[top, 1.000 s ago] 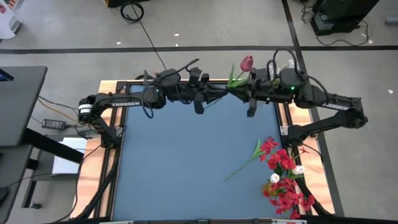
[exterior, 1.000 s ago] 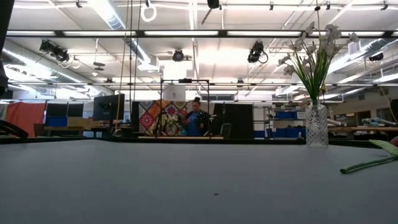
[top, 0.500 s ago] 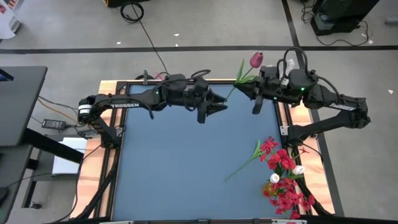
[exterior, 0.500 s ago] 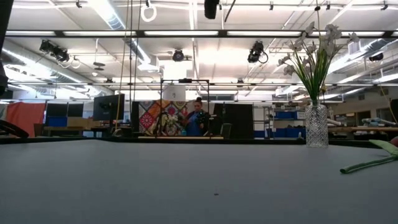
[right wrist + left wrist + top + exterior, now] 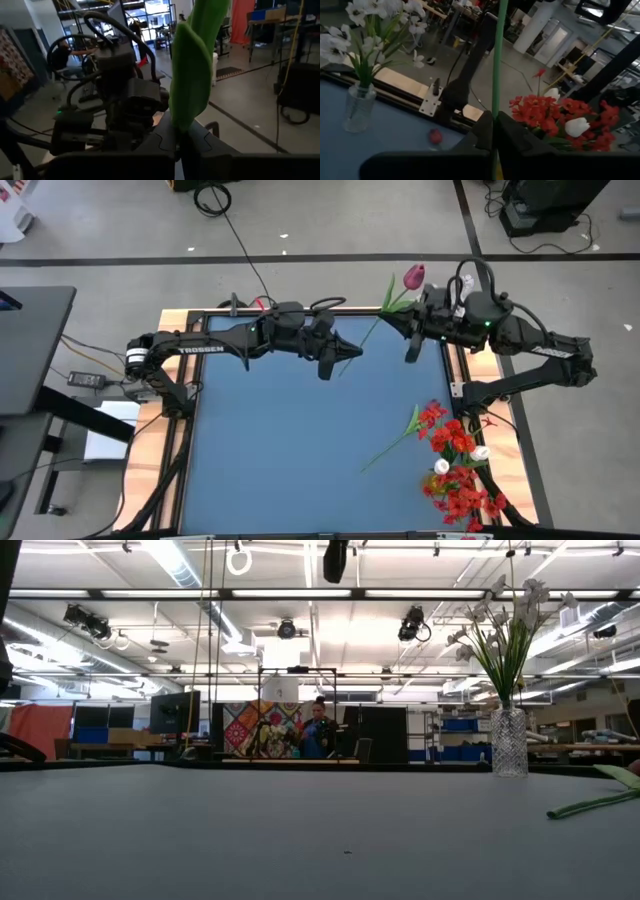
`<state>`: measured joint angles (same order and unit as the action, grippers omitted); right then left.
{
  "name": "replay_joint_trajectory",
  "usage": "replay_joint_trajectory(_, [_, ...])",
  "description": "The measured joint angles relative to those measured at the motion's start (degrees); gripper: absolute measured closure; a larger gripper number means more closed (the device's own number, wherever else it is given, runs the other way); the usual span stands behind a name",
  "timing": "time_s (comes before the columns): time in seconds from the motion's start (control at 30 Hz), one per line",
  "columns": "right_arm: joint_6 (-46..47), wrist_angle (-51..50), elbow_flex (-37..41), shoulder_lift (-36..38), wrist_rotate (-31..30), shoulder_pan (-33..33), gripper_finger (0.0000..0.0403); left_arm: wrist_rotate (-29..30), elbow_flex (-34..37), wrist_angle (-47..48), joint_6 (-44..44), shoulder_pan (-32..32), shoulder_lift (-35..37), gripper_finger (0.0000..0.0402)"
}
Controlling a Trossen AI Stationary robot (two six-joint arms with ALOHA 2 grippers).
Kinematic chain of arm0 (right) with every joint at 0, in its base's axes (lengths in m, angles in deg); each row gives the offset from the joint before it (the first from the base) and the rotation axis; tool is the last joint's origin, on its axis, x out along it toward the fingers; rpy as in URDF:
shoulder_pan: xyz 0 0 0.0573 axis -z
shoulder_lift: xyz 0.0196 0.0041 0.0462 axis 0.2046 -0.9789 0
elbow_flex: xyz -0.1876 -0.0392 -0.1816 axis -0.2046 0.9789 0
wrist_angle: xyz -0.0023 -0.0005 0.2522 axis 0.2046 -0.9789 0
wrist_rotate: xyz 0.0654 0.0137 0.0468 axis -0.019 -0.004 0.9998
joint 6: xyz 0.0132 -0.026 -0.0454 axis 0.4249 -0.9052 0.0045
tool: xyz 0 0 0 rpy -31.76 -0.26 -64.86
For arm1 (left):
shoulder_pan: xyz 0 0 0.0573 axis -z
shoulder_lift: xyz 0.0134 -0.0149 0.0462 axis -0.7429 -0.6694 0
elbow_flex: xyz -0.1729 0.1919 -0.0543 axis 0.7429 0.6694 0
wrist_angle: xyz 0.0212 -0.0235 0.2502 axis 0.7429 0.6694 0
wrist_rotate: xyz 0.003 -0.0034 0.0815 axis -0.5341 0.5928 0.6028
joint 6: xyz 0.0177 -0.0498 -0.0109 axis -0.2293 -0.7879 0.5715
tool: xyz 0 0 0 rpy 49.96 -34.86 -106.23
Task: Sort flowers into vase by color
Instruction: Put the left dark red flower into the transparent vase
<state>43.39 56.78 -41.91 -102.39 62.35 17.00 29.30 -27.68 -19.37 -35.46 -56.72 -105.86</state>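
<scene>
High view: both grippers pinch one pink-bud flower (image 5: 412, 277) above the table's far edge, the left gripper (image 5: 343, 354) low on its stem, the right gripper (image 5: 412, 330) nearer the bud; light and bendy, it seems best gripped mid-stem.

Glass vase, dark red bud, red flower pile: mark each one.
glass vase (image 5: 508, 743), low view, middle of its cut-glass body.
dark red bud (image 5: 413, 277), high view, on the bloom.
red flower pile (image 5: 462, 480), high view, on the clustered red blooms.
</scene>
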Motion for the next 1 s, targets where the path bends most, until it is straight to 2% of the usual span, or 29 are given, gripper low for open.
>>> replay_joint_trajectory(0.13, [-2.8,-0.3,0.0,0.0,-0.2,0.0,0.0393,-0.3,0.0,0.0,-1.6,0.2,0.0,0.0383])
replay_joint_trajectory(0.27, [-4.4,-3.1,0.0,0.8,6.7,0.0,0.0393,0.9,0.0,1.8,-1.1,0.1,0.0,0.0373])
replay_joint_trajectory(0.37, [-1.9,-8.5,-0.1,2.4,11.7,0.0,0.0393,1.3,0.0,3.5,-0.7,-0.8,0.0,0.0347])
replay_joint_trajectory(0.47, [0.7,-17.1,-0.1,4.8,12.0,-0.4,0.0393,1.9,0.0,4.7,-0.7,-1.8,0.0,0.0313])
replay_joint_trajectory(0.57, [2.8,-26.0,0.0,7.7,7.8,-1.4,0.0393,2.0,0.0,6.7,-0.9,-2.4,0.0,0.028])
replay_joint_trajectory(0.7, [5.9,-34.9,0.0,11.7,-1.9,-2.1,0.0393,2.7,0.0,7.3,-1.0,-2.7,0.0,0.0249])
replay_joint_trajectory(0.87, [5.3,-38.8,0.1,13.2,-13.2,-1.9,0.0393,5.7,0.0,7.3,-1.0,-2.7,0.0,0.0235])
replay_joint_trajectory(1.0, [4.5,-38.7,3.0,12.3,-16.3,-0.1,0.0393,6.5,0.0,7.4,-1.0,-2.7,0.0,0.0234])
